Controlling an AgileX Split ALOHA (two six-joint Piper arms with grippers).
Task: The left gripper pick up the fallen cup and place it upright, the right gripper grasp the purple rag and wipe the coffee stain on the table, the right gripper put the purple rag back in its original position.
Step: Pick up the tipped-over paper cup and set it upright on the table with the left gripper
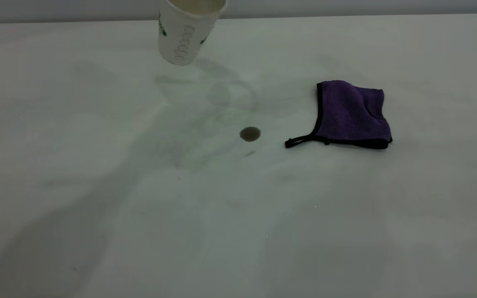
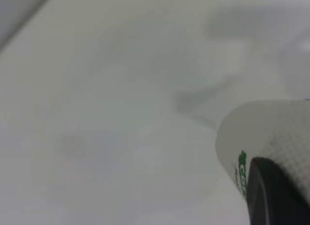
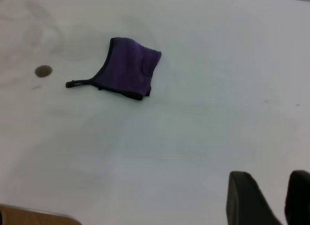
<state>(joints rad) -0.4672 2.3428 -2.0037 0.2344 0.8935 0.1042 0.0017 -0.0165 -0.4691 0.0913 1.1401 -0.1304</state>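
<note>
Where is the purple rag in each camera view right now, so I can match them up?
Exterior view: the purple rag lies flat on the table, right of centre, its black loop pointing toward the coffee stain.
Left wrist view: not in it; only the cup and bare table show.
Right wrist view: the purple rag lies far from the right gripper.
Shared landmark: the coffee stain, just off the rag's loop end in both views showing it.

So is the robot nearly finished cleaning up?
Not nearly. The cup is in the air over the table, tilted, with the left gripper's finger against it, so it isn't stood up yet. The stain is unwiped. The rag lies untouched beside it, and the right gripper hovers open, away from it.
</note>
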